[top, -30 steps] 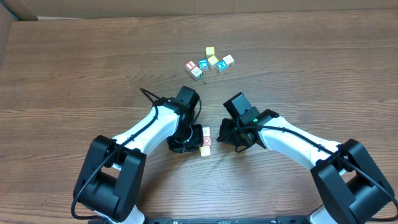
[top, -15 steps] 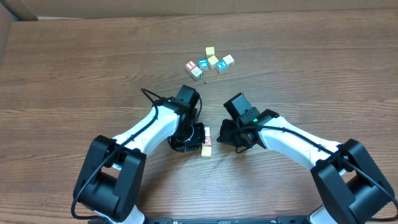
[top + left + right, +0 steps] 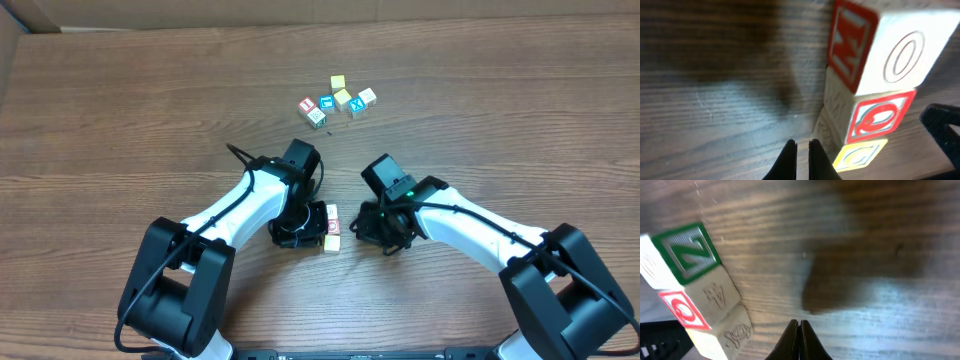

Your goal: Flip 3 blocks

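Tabletop (image 3: 120, 120): brown wood grain, bare around the work spot.
Blocks (image 3: 331, 227): three in a tight row with faces touching, on the half nearer the robot; the middle one shows red print on top.
Left gripper (image 3: 801, 150): clenched and holding nothing, tips just beside the row's end block; I cannot tell whether they touch it.
Right gripper (image 3: 798, 330): clenched and empty, low over the wood on the row's other side, a little apart from it.
Spare cubes (image 3: 338, 98): a small cluster well apart, farther back.
Risk, sliding: a closed tip pressing low on a side face would likely shove a block along the smooth wood instead of tipping it.
Risk, neighbours: because the faces touch, turning one block may drag or twist the next.
Risk, collision: both grippers flank one narrow row, so pushing inward together could pinch it or knock tip against tip.
Risk, over-roll: too brisk a nudge may tumble a block past the wanted face.
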